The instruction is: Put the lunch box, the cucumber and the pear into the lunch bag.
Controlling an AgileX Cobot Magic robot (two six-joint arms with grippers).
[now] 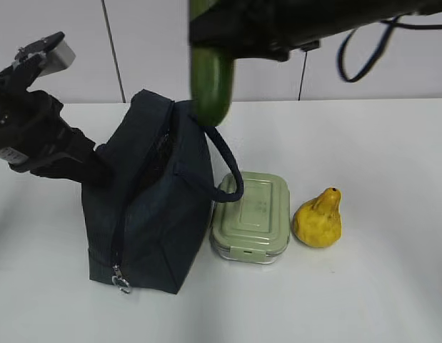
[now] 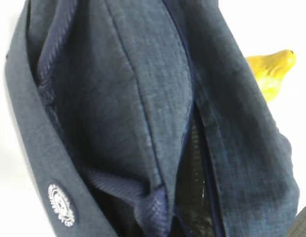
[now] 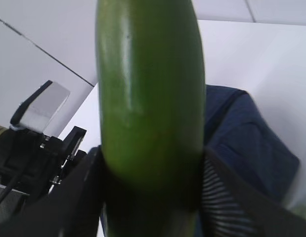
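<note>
The right claw point(image 3: 152, 197) grips the cucumber point(image 1: 211, 86), which hangs upright above the top of the lunch bag point(image 1: 153, 200), its lower end just over the bag's upper edge. The left claw point(image 1: 99, 168) is closed and sits at the bag's left side panel; what it pinches cannot be told. The bag stands on the white surface point(image 1: 378, 286) with its top parted. The lunch box point(image 1: 253, 214) lies just beside the bag, under the looped handle point(image 1: 228, 168). The pear point(image 1: 318, 219) stands near the lunch box.
</note>
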